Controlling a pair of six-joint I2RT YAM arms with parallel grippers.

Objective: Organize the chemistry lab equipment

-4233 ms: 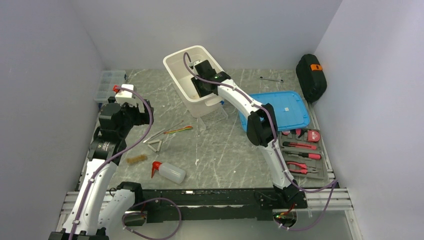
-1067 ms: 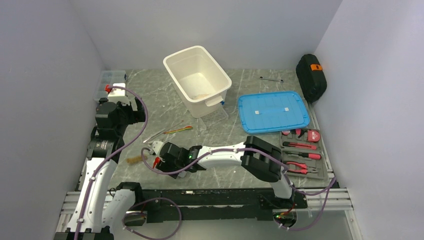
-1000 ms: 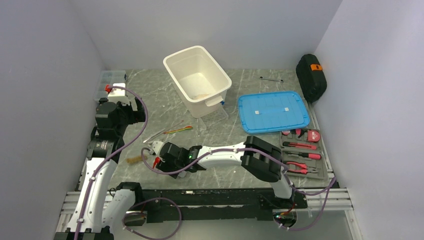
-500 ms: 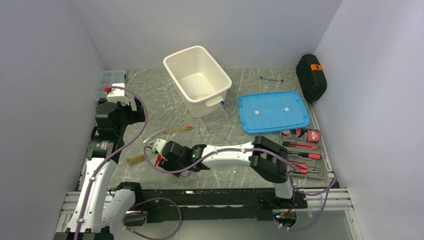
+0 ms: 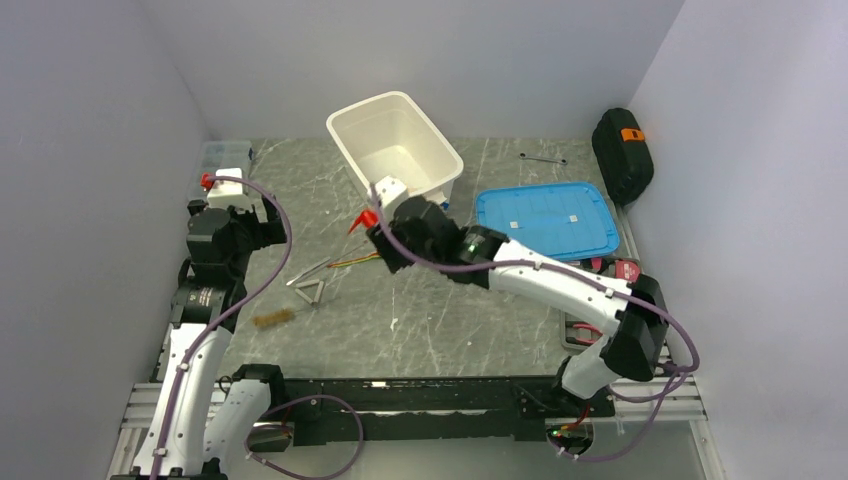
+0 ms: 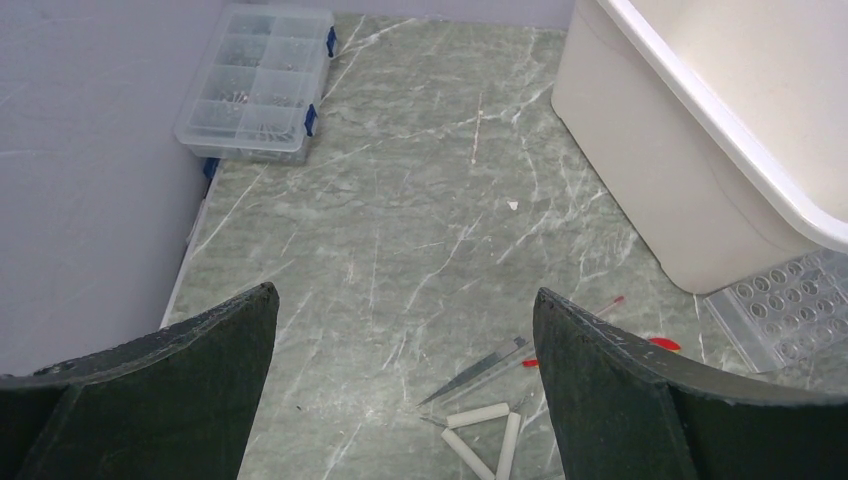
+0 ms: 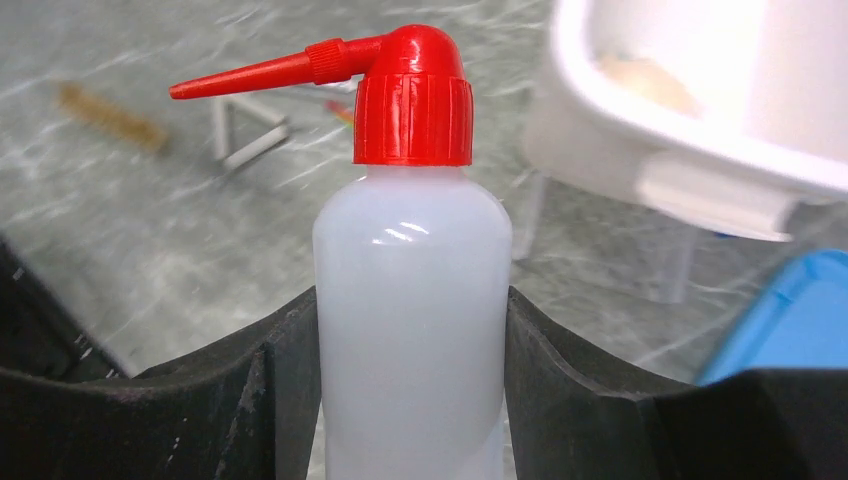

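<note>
My right gripper (image 7: 410, 300) is shut on the translucent squeeze bottle (image 7: 410, 260), which stands upright with its red nozzle (image 7: 260, 68) pointing left. Seen from above, the right gripper (image 5: 388, 238) hangs just in front of the white bin (image 5: 345, 135), the red nozzle (image 5: 360, 222) sticking out to the left. On the table lie the metal triangle (image 5: 312, 292), the wire brush (image 5: 272, 319) and the tongs (image 5: 320, 268). The clear tube rack (image 6: 775, 310) sits by the bin's base. My left gripper (image 6: 405, 292) is open and empty, raised at the left (image 5: 235, 215) above the triangle (image 6: 490, 430).
A blue lid (image 5: 545, 222) lies right of the bin. A tool tray with red-handled pliers (image 5: 600, 335) sits at the right edge, a black case (image 5: 622, 155) at the back right. The clear organizer box (image 6: 255, 85) stands in the back left corner.
My right arm has lifted the squeeze bottle off the near-left table and swung it back and right, up to the bin's front. The left arm has barely moved.
</note>
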